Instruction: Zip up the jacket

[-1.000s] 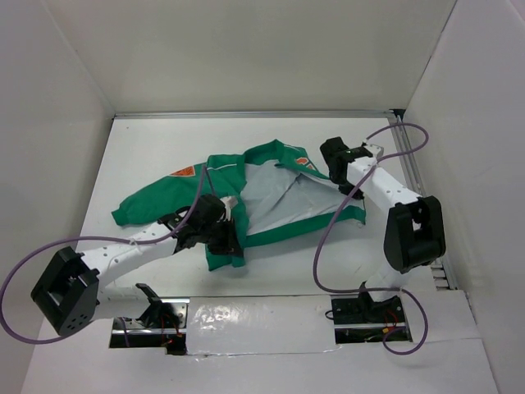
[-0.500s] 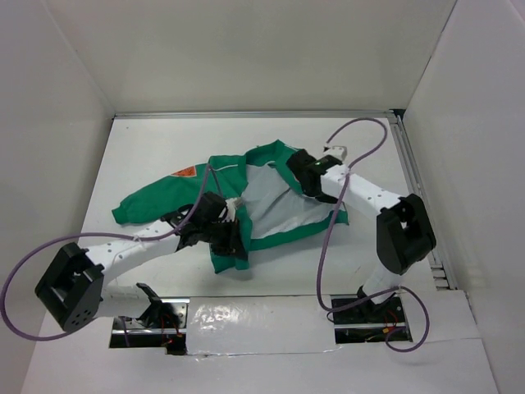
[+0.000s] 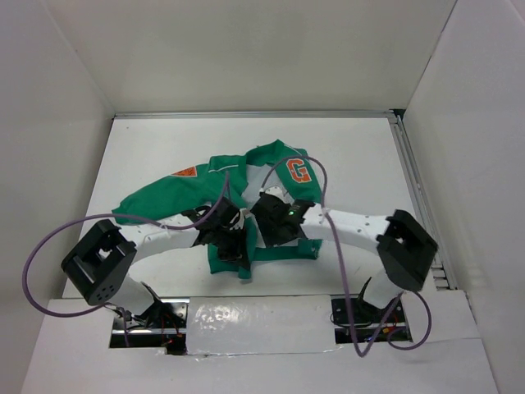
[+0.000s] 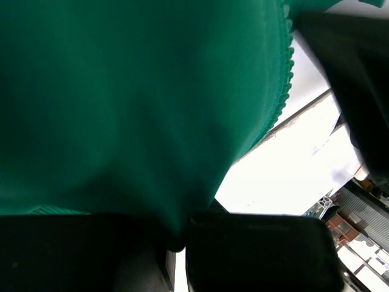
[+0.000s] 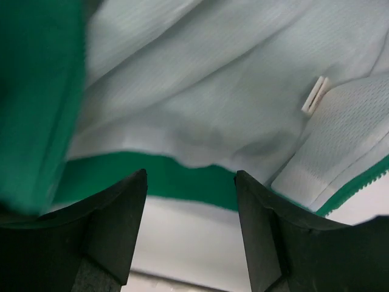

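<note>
Small green fabric jacket (image 3: 205,185) is lying mid white table (image 3: 361,156), collar pointing far, sleeve stretching left. Reaching inward, my left gripper (image 4: 176,240) is pinching its green front; my right gripper (image 5: 191,201) is hovering spread over the lining.

A white surface (image 3: 164,148) is carrying a small green jacket (image 3: 205,176), which is lying crumpled near its middle. One sleeve (image 3: 152,201) is stretching toward the left side, the orange G patch (image 3: 299,171) is facing up, and the white lining (image 3: 258,176) is showing at the centre.
</note>
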`<state>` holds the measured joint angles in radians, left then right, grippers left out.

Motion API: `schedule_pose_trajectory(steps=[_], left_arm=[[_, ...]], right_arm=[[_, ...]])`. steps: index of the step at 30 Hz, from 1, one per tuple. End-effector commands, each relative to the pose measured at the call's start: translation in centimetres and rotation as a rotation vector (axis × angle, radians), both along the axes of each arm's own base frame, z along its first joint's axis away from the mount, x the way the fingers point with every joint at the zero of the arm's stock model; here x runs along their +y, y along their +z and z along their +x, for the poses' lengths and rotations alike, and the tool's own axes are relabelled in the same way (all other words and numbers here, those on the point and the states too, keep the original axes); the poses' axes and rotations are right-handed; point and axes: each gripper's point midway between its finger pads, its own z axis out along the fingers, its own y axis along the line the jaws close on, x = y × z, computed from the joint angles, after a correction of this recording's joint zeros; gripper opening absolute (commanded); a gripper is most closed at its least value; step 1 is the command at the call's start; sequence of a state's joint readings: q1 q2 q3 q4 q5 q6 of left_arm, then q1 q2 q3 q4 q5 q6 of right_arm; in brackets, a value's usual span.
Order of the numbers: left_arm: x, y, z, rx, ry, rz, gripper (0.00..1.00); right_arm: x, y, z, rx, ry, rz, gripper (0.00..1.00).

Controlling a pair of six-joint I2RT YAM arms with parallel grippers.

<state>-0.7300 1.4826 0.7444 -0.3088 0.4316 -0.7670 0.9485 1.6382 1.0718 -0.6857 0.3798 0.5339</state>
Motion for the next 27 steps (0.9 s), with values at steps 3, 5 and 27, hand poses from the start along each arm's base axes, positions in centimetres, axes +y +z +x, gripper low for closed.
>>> schedule_pose_trajectory(steps=[3,5,27], left_arm=[[-0.7,0.1,0.1,0.006,-0.008,-0.015,0.00],[-0.8,0.0,0.1,0.000,-0.015,-0.024,0.00],[-1.5,2.0,0.7,-0.072,-0.058,-0.075,0.21]], right_arm=[[2.4,7.2,0.7,-0.106,0.106,0.469,0.69],[0.1,7.1,1.3,-0.114,0.012,0.509,0.70],[-10.3,2.0,6.9,-0.040,-0.484,0.353,0.00]])
